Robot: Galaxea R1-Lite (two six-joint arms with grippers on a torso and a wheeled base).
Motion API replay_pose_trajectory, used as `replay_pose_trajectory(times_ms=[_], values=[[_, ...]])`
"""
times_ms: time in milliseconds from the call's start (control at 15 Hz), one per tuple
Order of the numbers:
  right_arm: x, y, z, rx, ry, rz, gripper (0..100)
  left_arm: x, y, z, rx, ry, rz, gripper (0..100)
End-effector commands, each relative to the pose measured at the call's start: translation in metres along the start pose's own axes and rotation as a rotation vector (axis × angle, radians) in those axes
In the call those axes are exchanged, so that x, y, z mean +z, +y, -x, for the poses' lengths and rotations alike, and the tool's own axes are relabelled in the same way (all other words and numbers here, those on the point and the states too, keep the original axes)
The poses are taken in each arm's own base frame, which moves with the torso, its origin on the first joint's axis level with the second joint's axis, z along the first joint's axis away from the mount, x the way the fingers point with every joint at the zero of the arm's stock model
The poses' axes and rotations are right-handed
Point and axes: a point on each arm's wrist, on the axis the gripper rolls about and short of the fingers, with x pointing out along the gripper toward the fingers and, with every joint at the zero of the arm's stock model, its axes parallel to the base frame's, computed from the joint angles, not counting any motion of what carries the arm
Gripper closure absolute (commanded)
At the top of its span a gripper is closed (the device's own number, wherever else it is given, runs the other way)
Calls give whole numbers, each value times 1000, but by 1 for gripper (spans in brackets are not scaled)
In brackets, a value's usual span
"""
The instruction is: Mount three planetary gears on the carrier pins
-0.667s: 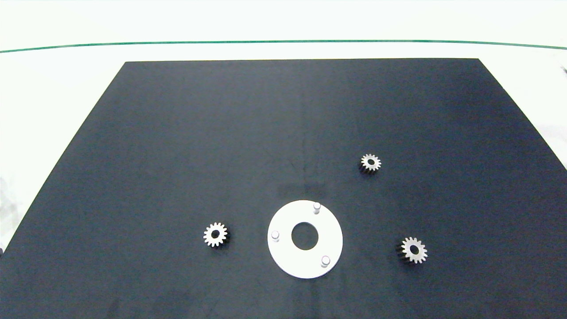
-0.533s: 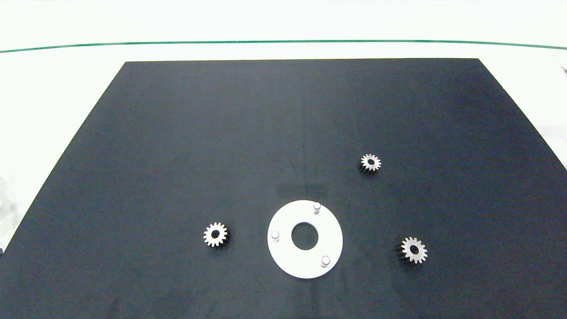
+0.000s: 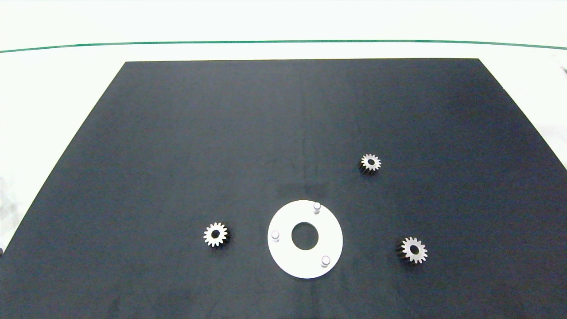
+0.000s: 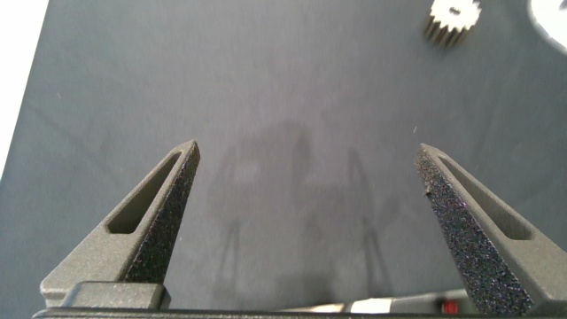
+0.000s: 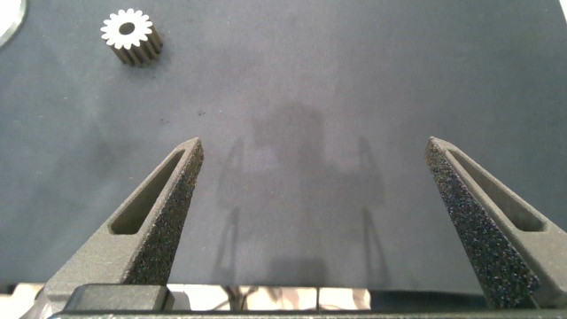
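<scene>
1. Left pincer [image 4: 307, 159]: I have it hovering over bare black mat [image 3: 177, 133] at the near left of the desk [image 3: 53, 75], fingers wide apart, holding nothing. It is out of the head view.

2. Right pincer [image 5: 314, 155]: it hovers over the mat at the near right, fingers wide apart, empty. It too is out of the head view.

3. White disc [image 3: 288, 257]: flat on the mat, near the front edge, about centre. Large round centre hole.

4. Carrier pins, three, upright on the disc, all bare: near-right pin [image 3: 325, 260], left pin [image 3: 275, 235], far pin [image 3: 316, 206].

5. Planetary gears, three, all lying flat on the mat, none on a pin:
 a. Right gear [image 3: 414, 250], well apart from the disc on its right; I see it in the right wrist view too [image 5: 129, 35].
 b. Left gear [image 3: 215, 234], near the disc's left edge, not touching; the left wrist view shows it partly cut off [image 4: 453, 19].
 c. Far gear [image 3: 370, 162], beyond the disc and to the right.
</scene>
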Motion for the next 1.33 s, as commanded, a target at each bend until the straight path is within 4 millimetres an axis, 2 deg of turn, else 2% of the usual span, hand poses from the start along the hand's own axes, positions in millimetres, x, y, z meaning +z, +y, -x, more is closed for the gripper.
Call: replay_pose_trajectory(times_ms=[67, 267, 333, 400, 533, 600, 733, 800, 867, 933, 1200, 1333], values=[[44, -4, 4, 58, 83, 11, 0, 3, 1, -9, -15, 115, -11, 0], [79, -6, -4, 84, 90, 18, 0, 5, 0, -5, 21, 64, -32, 0], [86, -6, -5, 84, 85, 21, 0, 25, 2, 2, 42, -12, -44, 0], [91, -6, -5, 86, 78, 32, 0, 54, 3, 11, 48, -49, -47, 0], [100, -7, -8, 85, 79, 53, 0, 108, 8, 20, 37, 30, -47, 0], [106, -7, -13, 88, 94, 55, 0, 133, 11, 12, 20, 146, -54, 0], [117, -6, -25, 126, 134, 80, 0, 171, 20, -31, 3, 389, -112, 0], [121, -4, -33, 181, 158, 95, 0, 187, 25, -54, 24, 431, -138, 0], [123, -3, -37, 208, 170, 101, 0, 195, 27, -66, 39, 448, -145, 0], [128, 2, -52, 290, 217, 121, 0, 211, 32, -89, 63, 472, -152, 0], [139, 23, -90, 434, 343, 176, 0, 209, 36, -120, 54, 578, -152, 0], [136, 37, -113, 475, 433, 212, 0, 209, 35, -119, 63, 582, -163, 0]])
